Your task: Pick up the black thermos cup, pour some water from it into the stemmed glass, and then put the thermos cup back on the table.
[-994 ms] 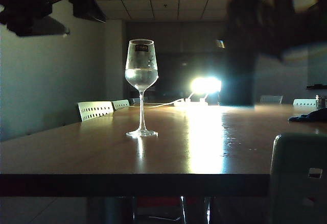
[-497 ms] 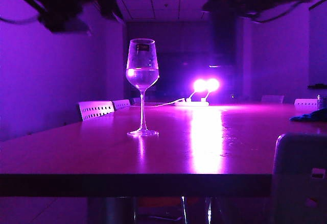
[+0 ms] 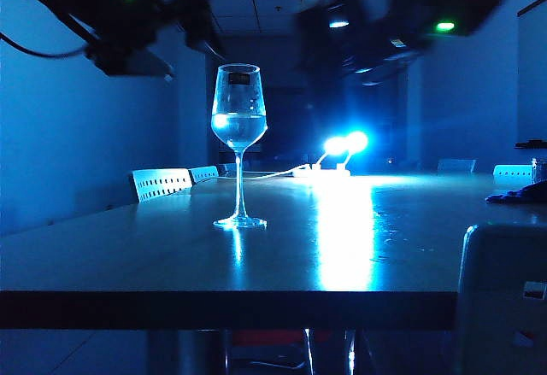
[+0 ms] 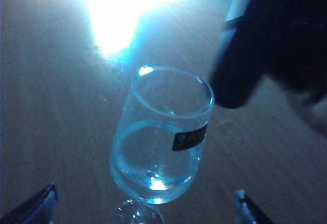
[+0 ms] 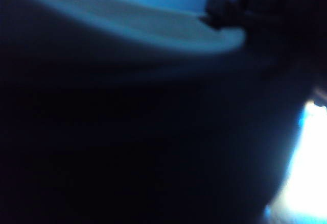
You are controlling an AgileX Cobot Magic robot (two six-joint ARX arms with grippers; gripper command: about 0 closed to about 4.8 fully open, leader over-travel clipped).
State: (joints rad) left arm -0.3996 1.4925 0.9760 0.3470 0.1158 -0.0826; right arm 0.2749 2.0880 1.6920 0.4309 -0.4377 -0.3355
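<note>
The right gripper (image 3: 367,38) hangs high over the table (image 3: 171,255), off to the far side of the stemmed glass (image 3: 238,127), and the dark bulk it carries looks to be the black thermos cup (image 5: 127,132). From the right wrist view the cup's body fills nearly everything, pressed right up against the hand, with its pale rim (image 5: 153,27) curving across; the fingers themselves are lost in the dark, but the cup is plainly clamped, still about upright. In the left wrist view the cup's dark end (image 4: 245,66) sits just beside the glass's rim (image 4: 176,89), very near it, though I can't say it touches.

The left gripper (image 4: 145,206) moves in toward the glass from the side, spread as wide as it goes and holding nothing; one fingertip (image 4: 36,203) shows on each flank, with the bowl between and beyond them.

The glass stands upright on its foot, already holding water in the lower half of its bowl, but I'd judge the pouring step has not begun yet. The next move probably calls for bringing the cup over slowly, clearing that thin rim without a knock, then tipping it to pour into the glass
</note>
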